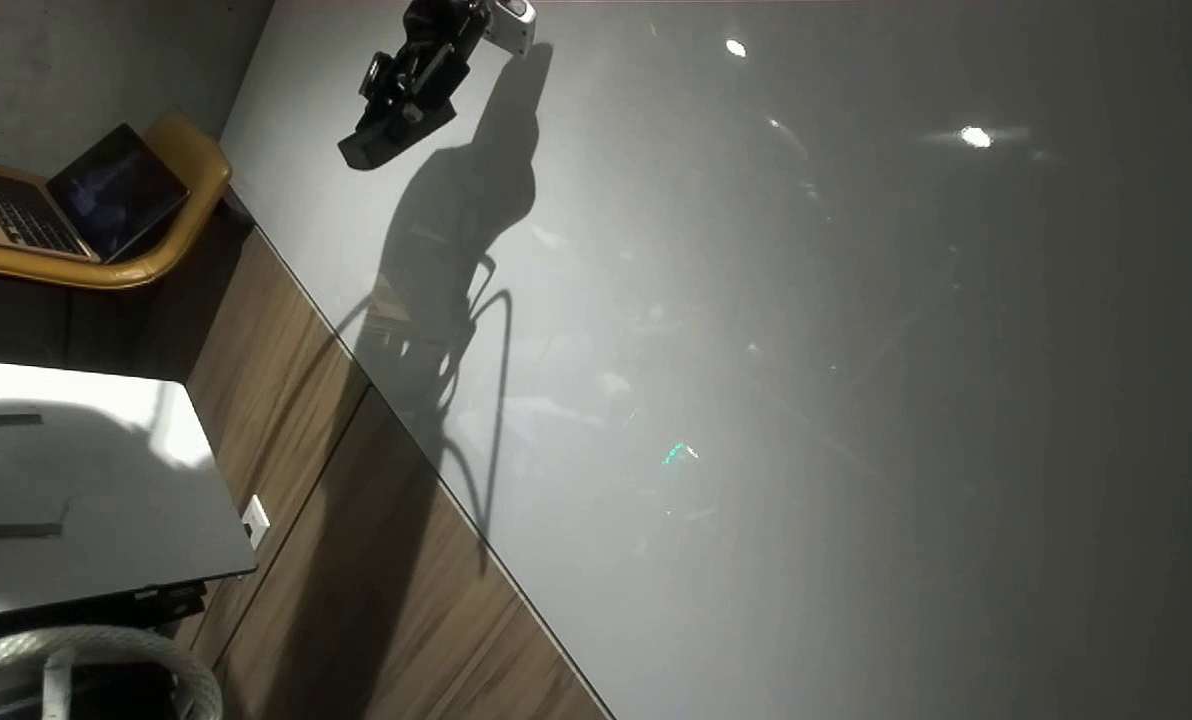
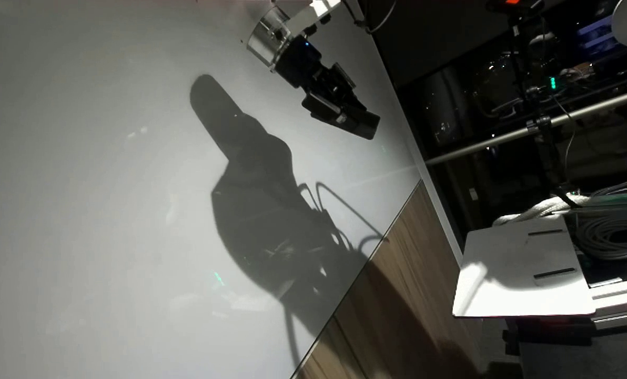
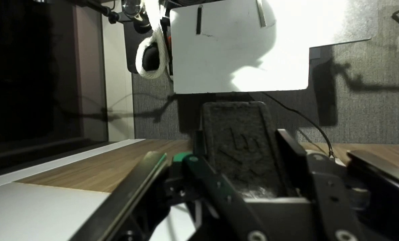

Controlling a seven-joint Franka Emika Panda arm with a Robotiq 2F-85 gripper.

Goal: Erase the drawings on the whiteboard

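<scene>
The glossy grey-white whiteboard (image 1: 756,580) fills most of both exterior views, with bright glints, pale smudges and a small green reflection on it. I can make out no drawings on it; they are out of view. High up in an exterior view my gripper (image 1: 411,105) stands in front of the board, apart from its own shadow there. Its jaws are shut on a dark block, which looks like a felt eraser (image 2: 358,122) and points down and outward. In the wrist view the eraser (image 3: 234,117) sits between both fingers, its dark grey face marked with black streaks.
Below the board runs a wood-grain panel (image 1: 376,560) with a socket (image 1: 255,521). A metal table plate (image 2: 524,268) stands near it, beside coiled cables (image 2: 613,231) and white rope (image 3: 151,72). A laptop (image 1: 121,200) rests on a yellow chair (image 1: 191,165).
</scene>
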